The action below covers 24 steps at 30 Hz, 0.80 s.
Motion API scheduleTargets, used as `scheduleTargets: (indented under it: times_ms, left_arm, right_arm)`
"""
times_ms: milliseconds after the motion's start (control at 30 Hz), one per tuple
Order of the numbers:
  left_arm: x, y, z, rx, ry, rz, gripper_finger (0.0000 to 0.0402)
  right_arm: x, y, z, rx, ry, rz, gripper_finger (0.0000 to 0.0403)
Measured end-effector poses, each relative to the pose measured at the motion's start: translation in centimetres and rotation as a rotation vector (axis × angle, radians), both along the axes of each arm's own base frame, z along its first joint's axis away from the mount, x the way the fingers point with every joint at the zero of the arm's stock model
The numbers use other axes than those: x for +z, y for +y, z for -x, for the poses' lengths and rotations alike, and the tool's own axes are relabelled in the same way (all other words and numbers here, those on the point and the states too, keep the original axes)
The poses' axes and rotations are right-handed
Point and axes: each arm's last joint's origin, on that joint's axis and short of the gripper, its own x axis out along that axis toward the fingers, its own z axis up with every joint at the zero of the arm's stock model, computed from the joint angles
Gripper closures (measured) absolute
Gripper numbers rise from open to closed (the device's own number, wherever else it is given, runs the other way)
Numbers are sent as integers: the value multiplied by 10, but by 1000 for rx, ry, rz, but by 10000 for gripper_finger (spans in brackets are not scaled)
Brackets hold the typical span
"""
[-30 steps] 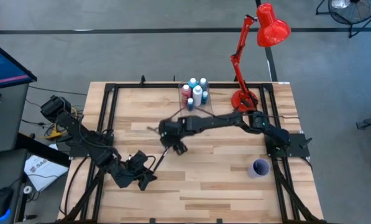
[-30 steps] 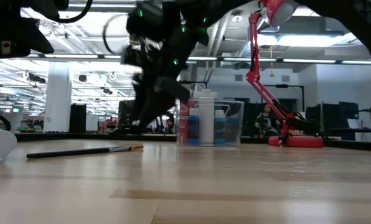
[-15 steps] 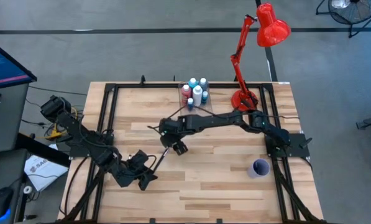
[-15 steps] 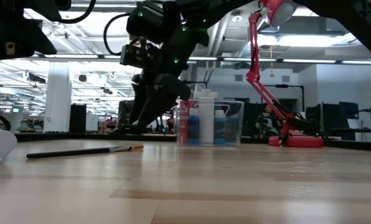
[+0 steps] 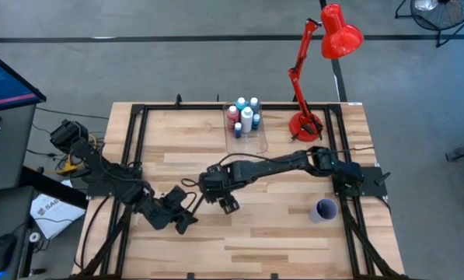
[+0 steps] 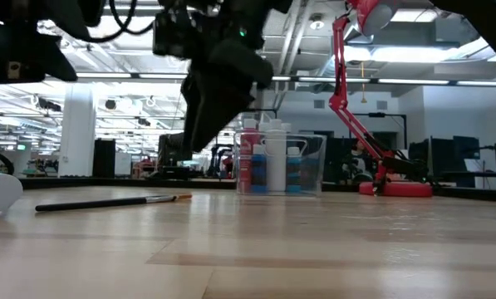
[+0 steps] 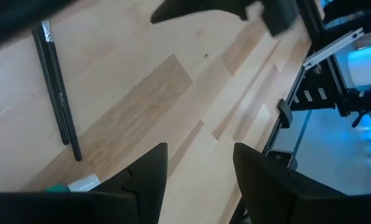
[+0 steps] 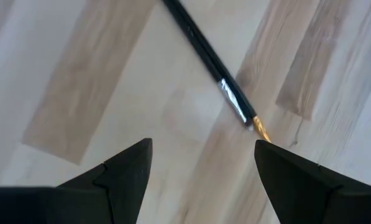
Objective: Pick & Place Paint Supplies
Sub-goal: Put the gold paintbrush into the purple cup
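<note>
You have the paint bottles (image 5: 245, 115) standing in the clear box (image 5: 256, 138) already, but two paintbrushes lie on the bench (image 5: 294, 233) well away from it, under your right gripper (image 5: 225, 204), jaws open and empty.

A red desk lamp (image 5: 325, 62) stands at the far right of the wooden worktop (image 5: 278, 233), its base just right of the clear box (image 5: 247, 132). A small purple cup (image 5: 324, 210) sits near the right edge.
</note>
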Motion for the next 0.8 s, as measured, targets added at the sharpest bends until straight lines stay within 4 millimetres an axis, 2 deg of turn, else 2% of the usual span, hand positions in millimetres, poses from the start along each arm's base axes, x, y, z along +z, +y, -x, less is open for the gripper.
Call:
scheduleTargets:
  times_ms: [167, 400, 600, 800]
  left_arm:
    - [-1, 13, -9, -10, 48, 53, 225]
    - [-6, 34, -21, 77, 86, 48, 225]
    - [-30, 37, -32, 119, 160, -47, 244]
    - [-52, 32, -36, 127, 208, -172, 258]
  right_arm:
    - [6, 0, -4, -6, -42, -10, 127]
    - [4, -28, -5, -45, -17, 3, 127]
    - [3, -43, -3, -64, 14, 7, 127]
    - [3, -41, -3, 12, 22, 4, 127]
